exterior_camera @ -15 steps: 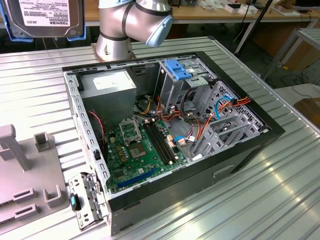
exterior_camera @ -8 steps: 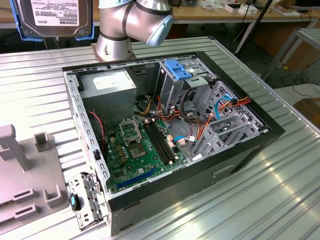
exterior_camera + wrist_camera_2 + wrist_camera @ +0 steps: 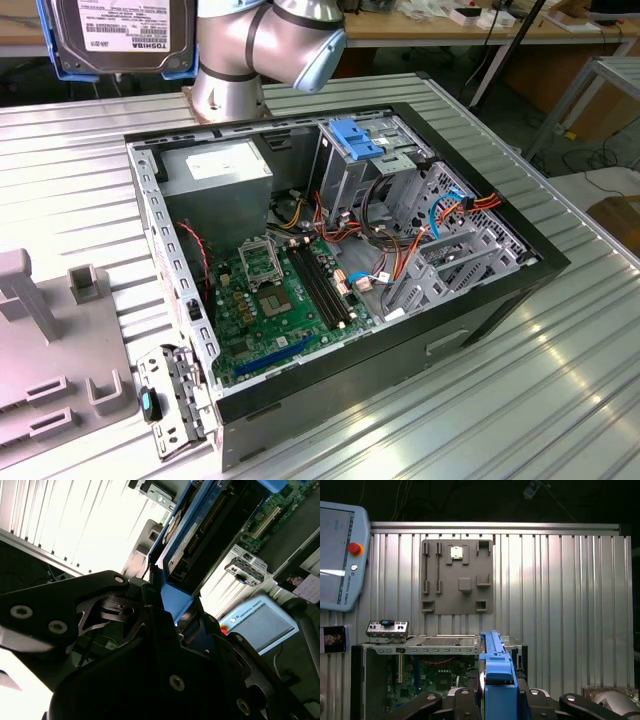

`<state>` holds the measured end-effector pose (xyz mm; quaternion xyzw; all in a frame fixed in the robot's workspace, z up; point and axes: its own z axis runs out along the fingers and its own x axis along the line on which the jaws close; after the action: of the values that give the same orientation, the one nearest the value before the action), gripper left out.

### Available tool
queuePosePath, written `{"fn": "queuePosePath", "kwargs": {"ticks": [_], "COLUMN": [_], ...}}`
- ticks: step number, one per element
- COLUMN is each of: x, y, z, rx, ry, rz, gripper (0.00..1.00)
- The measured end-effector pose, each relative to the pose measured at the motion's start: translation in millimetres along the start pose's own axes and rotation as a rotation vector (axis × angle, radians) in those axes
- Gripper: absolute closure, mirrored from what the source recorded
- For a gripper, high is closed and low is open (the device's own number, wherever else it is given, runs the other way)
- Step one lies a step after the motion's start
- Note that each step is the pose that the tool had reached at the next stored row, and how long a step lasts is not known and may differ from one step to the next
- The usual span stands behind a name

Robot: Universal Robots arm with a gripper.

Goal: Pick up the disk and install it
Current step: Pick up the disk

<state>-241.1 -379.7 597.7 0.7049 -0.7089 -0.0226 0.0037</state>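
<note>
pincer (image 3: pixel 498 692): clamped on the disk, a finger on each side of its blue rail
disk (image 3: pixel 491 647): held edge-on, long axis pointing straight out from between the fingers
case (image 3: pixel 435 642): beyond the disk's far end, open side facing the pincer

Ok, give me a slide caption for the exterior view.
Robot arm holding the disk above the ribbed metal table, near the open computer case with its blue-topped drive cage.

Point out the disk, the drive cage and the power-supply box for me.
disk (image 3: pixel 125 30), exterior view, its white label face.
drive cage (image 3: pixel 355 137), exterior view, its blue plastic top.
power-supply box (image 3: pixel 224 161), exterior view, its white label.
</note>
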Motion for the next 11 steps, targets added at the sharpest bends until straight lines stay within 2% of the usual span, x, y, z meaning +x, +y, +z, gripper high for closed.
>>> {"fn": "queuePosePath", "kwargs": {"ticks": [1,5,11], "x": [0.3,0.5,0.5], "y": [-0.7,-3.3,-16.5], "z": [0.4,1.9,3.3], "rx": [0.0002,0.0109,0.0144], "ry": [-0.0057,-0.0060,-0.0060], "rz": [0.000,-0.001,-0.002], "gripper": [0.63,0.63,0.63]}}
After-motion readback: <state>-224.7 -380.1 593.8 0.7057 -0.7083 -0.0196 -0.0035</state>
